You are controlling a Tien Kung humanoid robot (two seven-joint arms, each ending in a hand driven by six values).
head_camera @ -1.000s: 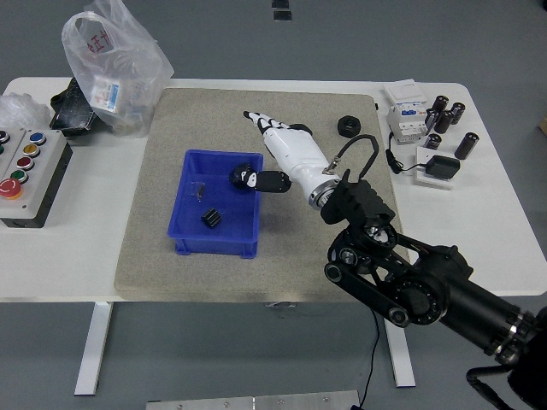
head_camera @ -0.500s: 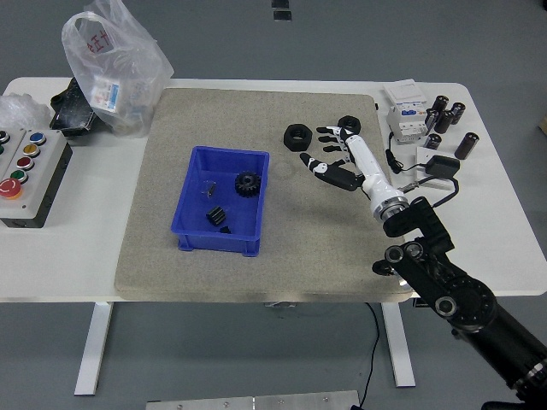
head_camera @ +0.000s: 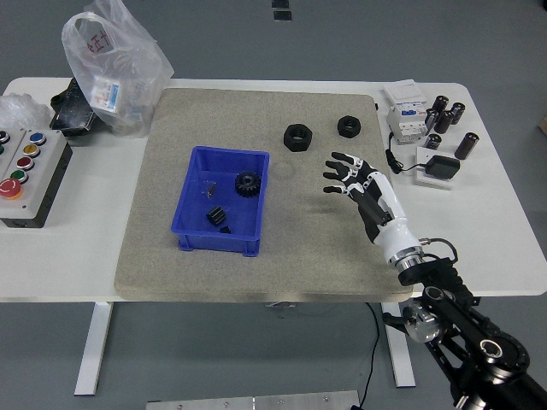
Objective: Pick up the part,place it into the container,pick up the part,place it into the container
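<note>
A blue container (head_camera: 220, 202) sits on the grey mat (head_camera: 256, 256). Inside it lie a black gear (head_camera: 248, 183) and a smaller black part (head_camera: 216, 217). Two black nut-like parts lie on the mat's far side: one (head_camera: 297, 136) in the middle and one (head_camera: 349, 125) further right. My right hand (head_camera: 346, 175) is open and empty, fingers spread, hovering over the mat to the right of the container and in front of the two nuts. My left arm is not in view.
A plastic bag (head_camera: 111, 60) and a black tray (head_camera: 68, 109) stand at the back left, a button box (head_camera: 26, 171) at the left edge. Black cylinders (head_camera: 449, 120), a white electrical unit (head_camera: 406, 107) and a black adapter (head_camera: 442, 166) lie at the back right.
My right hand released the black gear into the container, then drew back to the right and toward me. It is now open and empty in front of the two nuts.
</note>
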